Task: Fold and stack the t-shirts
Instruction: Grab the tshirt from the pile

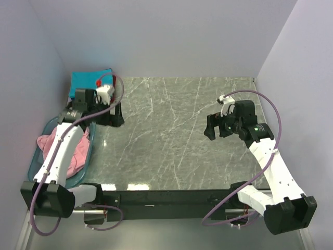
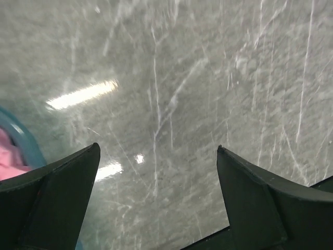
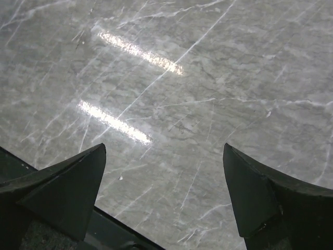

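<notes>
T-shirts sit at the far left of the scene, none of them on the open table (image 1: pixel 171 135) yet. The pink t-shirt (image 1: pixel 79 152) lies crumpled in the blue bin (image 1: pixel 91 139) on the table's left end, under the left arm (image 1: pixel 62 151). The teal t-shirt (image 1: pixel 86 80) lies folded flat beyond the bin, in the back-left corner.

The step in hand looks like the very start of a fold: fetching the pink one. The left jaws stand wide and hold nothing, hovering over bare marble just beside the bin's far end; the left wrist view catches the bin rim (image 2: pixel 23 138) and a sliver of pink cloth (image 2: pixel 8 156) at its left edge. The right jaws are also wide and empty (well apart from any cloth), over the right half of the table, at the end of the right arm (image 1: pixel 270 156).

The next move probably calls for the left arm to swing back over the bin, pinch a single layer of cloth and drag it onto the marble, where both arms can spread it.

As a heap, the pink shirt shows no collar or hem, so its heading cannot be told; the bundle runs roughly near to far along the bin. The teal one's visible long side runs left to right.
</notes>
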`<control>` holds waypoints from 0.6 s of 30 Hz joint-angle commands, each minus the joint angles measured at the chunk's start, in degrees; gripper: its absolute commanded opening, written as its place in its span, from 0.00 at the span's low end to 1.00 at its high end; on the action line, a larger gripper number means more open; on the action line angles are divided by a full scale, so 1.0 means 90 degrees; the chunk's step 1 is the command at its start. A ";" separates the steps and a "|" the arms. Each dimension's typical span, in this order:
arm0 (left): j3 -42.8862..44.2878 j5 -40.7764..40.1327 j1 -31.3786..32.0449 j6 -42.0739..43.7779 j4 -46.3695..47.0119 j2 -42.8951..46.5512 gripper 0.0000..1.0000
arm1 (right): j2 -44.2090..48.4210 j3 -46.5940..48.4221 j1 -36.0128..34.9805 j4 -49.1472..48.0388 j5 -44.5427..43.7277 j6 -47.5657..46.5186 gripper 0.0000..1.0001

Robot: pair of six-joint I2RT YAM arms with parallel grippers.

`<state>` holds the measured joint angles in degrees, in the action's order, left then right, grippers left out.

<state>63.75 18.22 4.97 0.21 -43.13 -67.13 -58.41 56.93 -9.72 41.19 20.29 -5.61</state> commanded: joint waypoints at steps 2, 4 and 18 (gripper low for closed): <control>0.2021 -0.0538 -0.0044 -0.0092 -0.0681 -0.0508 0.99 | -0.0013 0.0198 0.0015 0.0033 0.0196 -0.0031 0.99; 0.2921 -0.0394 -0.0481 0.0336 -0.1016 -0.0888 0.99 | -0.0052 0.0237 0.0025 0.0062 0.0216 -0.0060 0.99; 0.2655 0.0379 -0.4397 0.3491 -0.2922 -0.1242 0.99 | -0.0316 0.0237 0.0015 0.0130 0.0421 -0.0139 0.99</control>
<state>91.90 21.56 -29.67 22.46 -63.42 -78.96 -60.38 56.99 -9.72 42.04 23.07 -5.91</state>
